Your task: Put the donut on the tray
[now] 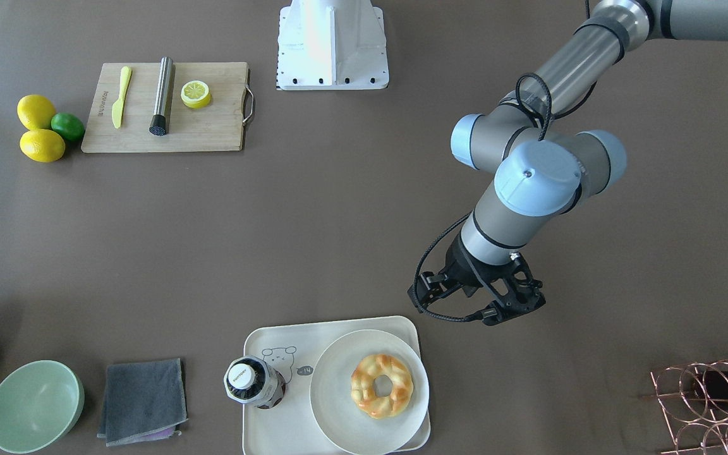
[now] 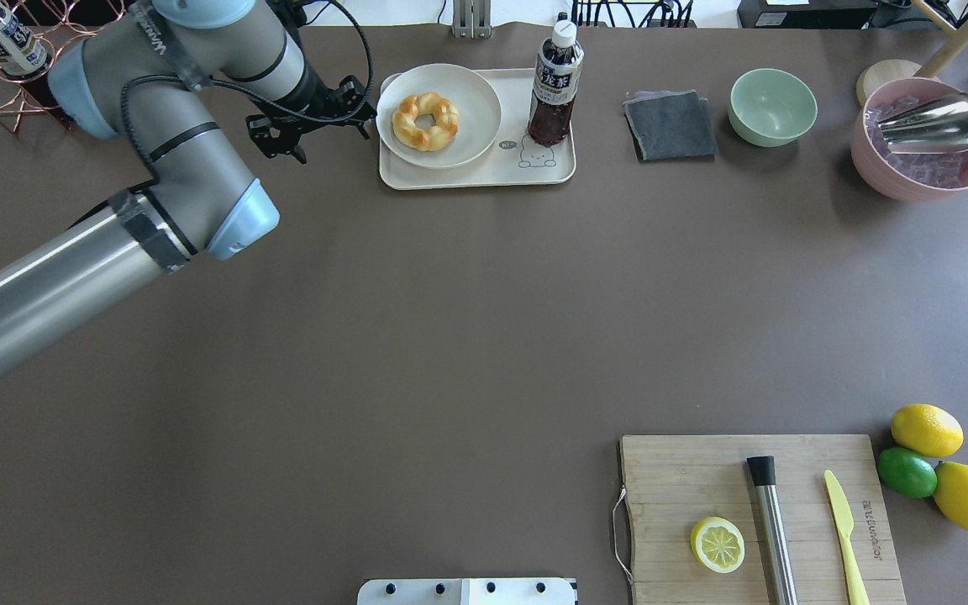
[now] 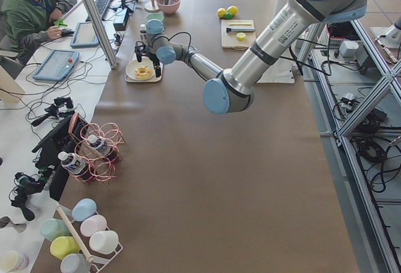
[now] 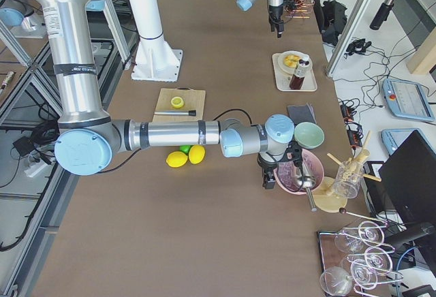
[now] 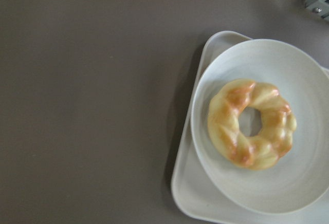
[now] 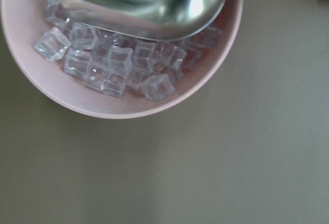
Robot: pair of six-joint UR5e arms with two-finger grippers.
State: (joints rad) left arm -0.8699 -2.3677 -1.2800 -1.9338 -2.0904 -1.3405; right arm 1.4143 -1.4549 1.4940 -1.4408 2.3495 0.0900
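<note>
Brown table (image 1: pixel 339 240), front-facing view: the tray (image 1: pixel 275 436) sits at lower centre. The donut (image 1: pixel 382 385), golden-brown, glossy and braided around an open hole, lies flat on a round plate (image 1: pixel 339 404) on the tray's right half, beside a bottle (image 1: pixel 251 381). The left gripper (image 1: pixel 465 306) hangs just off the tray's upper right corner, jaws apart and empty. The right gripper (image 4: pixel 269 174) is by the pink bowl (image 4: pixel 300 174); its jaws are open. Placement looks done, so any retreat should rise clear of the plate rim

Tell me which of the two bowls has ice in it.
The pink bowl: it holds clear ice cubes and a metal scoop. The green bowl next to the grey cloth looks empty.
</note>
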